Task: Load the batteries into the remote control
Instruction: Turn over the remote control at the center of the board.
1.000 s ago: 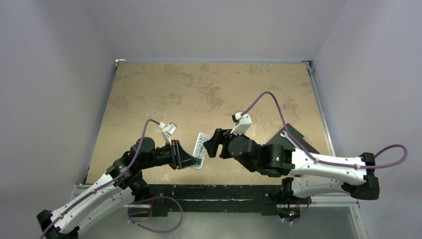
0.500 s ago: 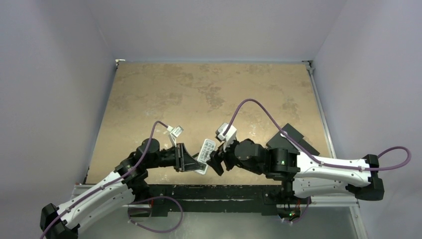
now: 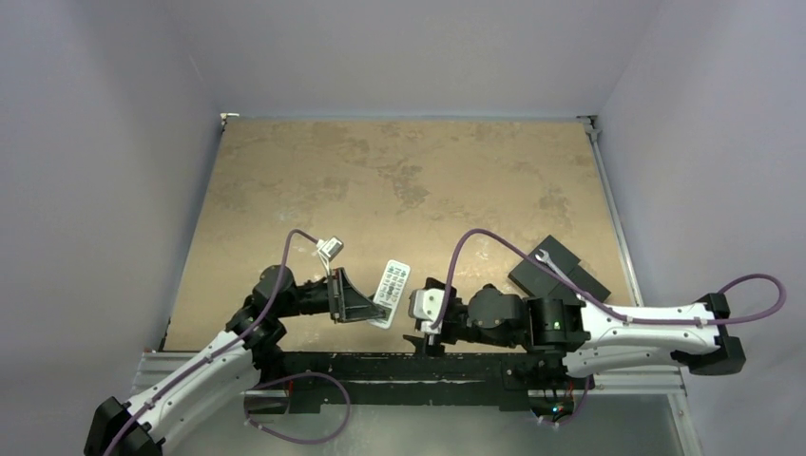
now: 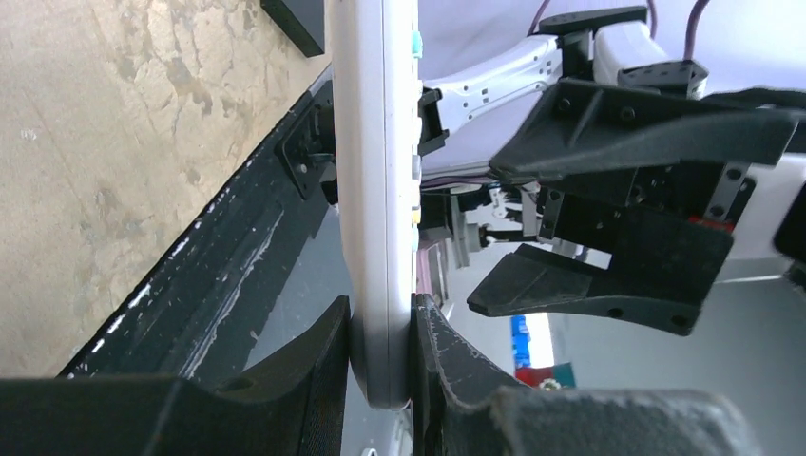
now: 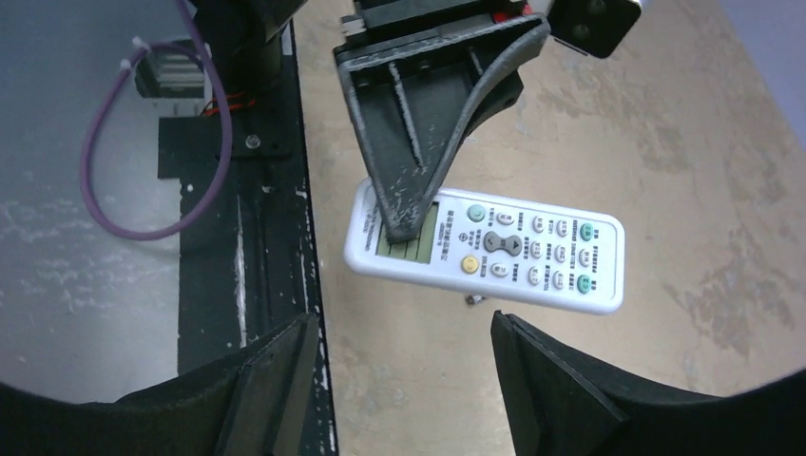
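Observation:
The white remote control (image 3: 393,282) is held off the table near the front edge, gripped at its screen end by my left gripper (image 3: 374,310). In the left wrist view the remote (image 4: 375,142) stands edge-on, pinched between both fingers of the left gripper (image 4: 380,312). The right wrist view shows its button face (image 5: 504,249) with one left finger (image 5: 418,123) across the screen. My right gripper (image 5: 401,323) is open and empty, just right of the remote and apart from it; it also shows in the top view (image 3: 412,329). The batteries are out of view.
Black flat blocks (image 3: 558,267) lie on the table at the right, behind the right arm. A tiny dark speck (image 5: 472,299) lies on the tan table under the remote. The black front rail (image 5: 276,237) runs along the table's near edge.
My right gripper has pulled back from the remote towards the near edge and turned, staying open. My left gripper keeps hold of the remote, which has tilted slightly.

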